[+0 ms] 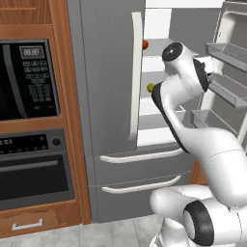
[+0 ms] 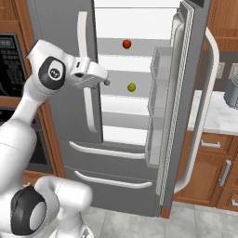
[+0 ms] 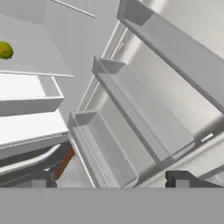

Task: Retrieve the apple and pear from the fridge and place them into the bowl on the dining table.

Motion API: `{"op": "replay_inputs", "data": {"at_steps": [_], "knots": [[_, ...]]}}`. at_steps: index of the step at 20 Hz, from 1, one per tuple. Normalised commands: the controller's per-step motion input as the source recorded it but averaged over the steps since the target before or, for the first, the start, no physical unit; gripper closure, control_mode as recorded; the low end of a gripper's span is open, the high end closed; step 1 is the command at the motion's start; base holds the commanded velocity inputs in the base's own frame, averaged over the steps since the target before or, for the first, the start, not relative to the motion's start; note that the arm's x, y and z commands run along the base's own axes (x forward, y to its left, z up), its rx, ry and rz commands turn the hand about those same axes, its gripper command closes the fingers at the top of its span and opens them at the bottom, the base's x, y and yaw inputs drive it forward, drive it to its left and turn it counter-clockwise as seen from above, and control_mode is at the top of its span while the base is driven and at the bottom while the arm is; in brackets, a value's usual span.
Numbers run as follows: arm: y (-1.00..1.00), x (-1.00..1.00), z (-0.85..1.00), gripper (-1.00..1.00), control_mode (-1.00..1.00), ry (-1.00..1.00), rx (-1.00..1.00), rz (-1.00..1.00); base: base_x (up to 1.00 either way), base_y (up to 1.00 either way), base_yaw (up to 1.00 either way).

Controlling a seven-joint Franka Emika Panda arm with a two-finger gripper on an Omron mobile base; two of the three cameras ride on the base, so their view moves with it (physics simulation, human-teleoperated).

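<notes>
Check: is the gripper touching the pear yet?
Apart. The right base view shows the open gripper left of the pear, with bare fridge interior between them.

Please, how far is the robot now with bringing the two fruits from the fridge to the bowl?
Done: the right door of the fridge stands open. In hand: nothing; the gripper is open and empty in front of the shelves. Left: the apple and the pear both sit on their shelves, so both must be picked and carried over.
</notes>
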Motion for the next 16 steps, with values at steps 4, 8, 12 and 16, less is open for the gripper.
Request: {"op": "replay_inputs", "data": {"at_steps": [4,8,12,16], "knots": [[0.93,0.08,-0.33,-1.00,-1.00,0.10,0.40,0.32,0.00,0.00,0.00],[0.49,0.11,-0.77,-1.00,-1.00,-0.28,0.38,0.31,0.00,0.00,0.00],[0.03,0.22,-0.34,-1.00,-1.00,-0.48,0.31,0.20,0.00,0.00,0.00],[0.10,0.42,0.02,-1.00,-1.00,-0.26,0.13,0.14,0.00,0.00,0.00]]}}
